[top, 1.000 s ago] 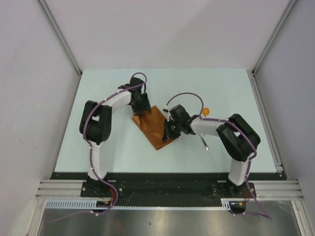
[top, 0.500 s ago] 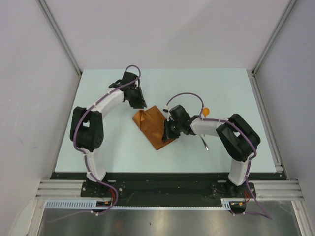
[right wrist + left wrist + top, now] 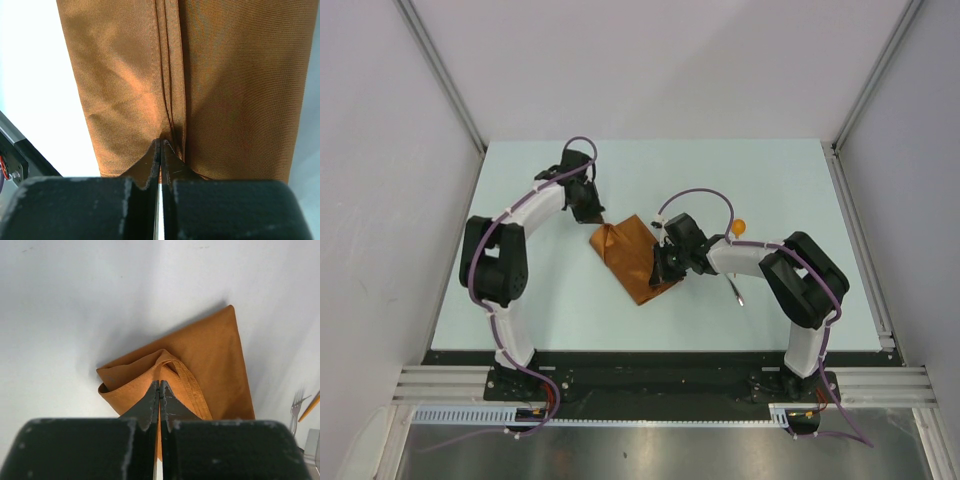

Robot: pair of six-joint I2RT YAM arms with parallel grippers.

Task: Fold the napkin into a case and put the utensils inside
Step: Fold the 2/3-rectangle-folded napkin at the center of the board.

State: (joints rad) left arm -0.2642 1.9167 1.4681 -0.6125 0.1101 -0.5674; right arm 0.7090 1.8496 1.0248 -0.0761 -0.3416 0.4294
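Note:
The rust-orange napkin (image 3: 635,260) lies folded into a long slanted strip at mid table, with a loose rolled flap (image 3: 150,375) at its upper left end. My left gripper (image 3: 596,213) is shut; its tips (image 3: 160,385) hover at that flap with no cloth seen between them. My right gripper (image 3: 665,268) is also shut, its tips (image 3: 160,143) resting on the hems (image 3: 170,75) along the middle of the strip. The fork (image 3: 734,290) lies right of the napkin, by the right forearm. Behind that arm shows the spoon's orange bowl (image 3: 738,227). Fork tines (image 3: 296,407) show at the left wrist view's right edge.
The pale table (image 3: 540,300) is walled by grey panels on the left, back and right. A black rail (image 3: 650,360) runs along the near edge by the arm bases. The right forearm (image 3: 750,255) passes over the two utensils.
My left gripper rose a little from the napkin's upper left end, moved slightly left and shut its jaws. That end slumped into a loose roll. The right arm stayed still.

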